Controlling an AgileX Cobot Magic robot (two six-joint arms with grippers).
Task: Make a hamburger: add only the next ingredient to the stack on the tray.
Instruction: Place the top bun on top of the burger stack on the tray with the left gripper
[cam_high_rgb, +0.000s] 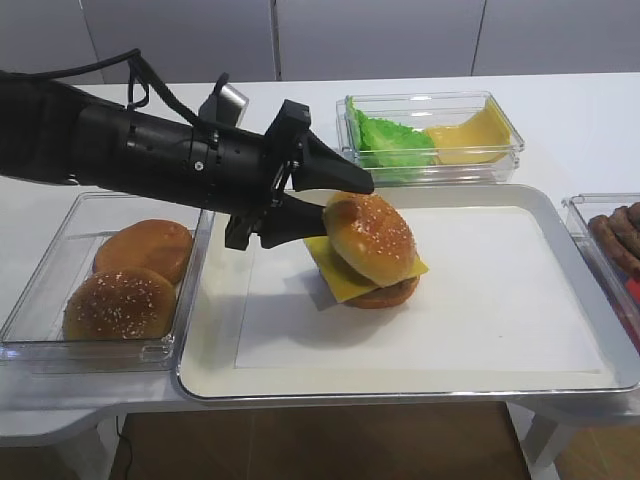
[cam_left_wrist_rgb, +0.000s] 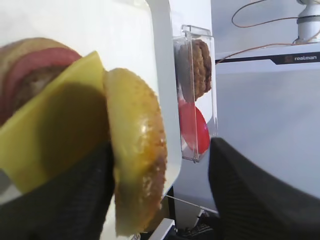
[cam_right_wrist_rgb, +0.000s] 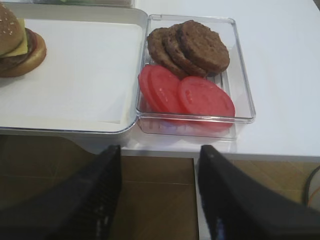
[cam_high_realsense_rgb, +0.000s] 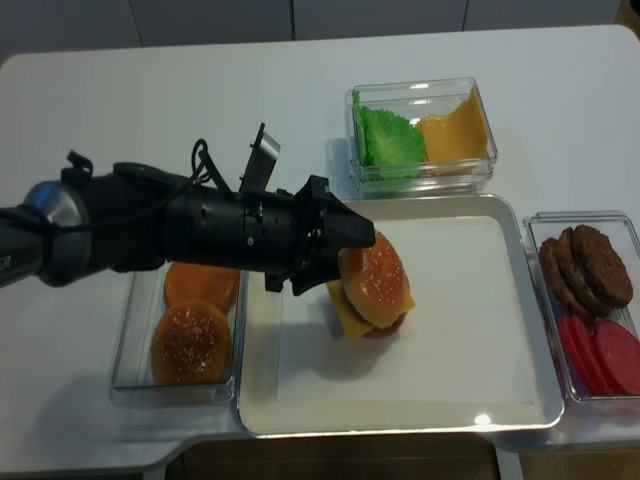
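The sesame-seeded bun top lies tilted on the stack, leaning on the yellow cheese slice over the patty and base. The stack sits on the paper-lined silver tray. My left gripper reaches in from the left and stands open around the bun top. In the left wrist view the bun top rests against one finger, with a clear gap to the other finger. My right gripper hangs open over the table's front edge, with nothing between its fingers.
A clear tub left of the tray holds a seeded bun and a smooth bun. Behind the tray a tub holds lettuce and cheese. At the right a tub holds patties and tomato slices.
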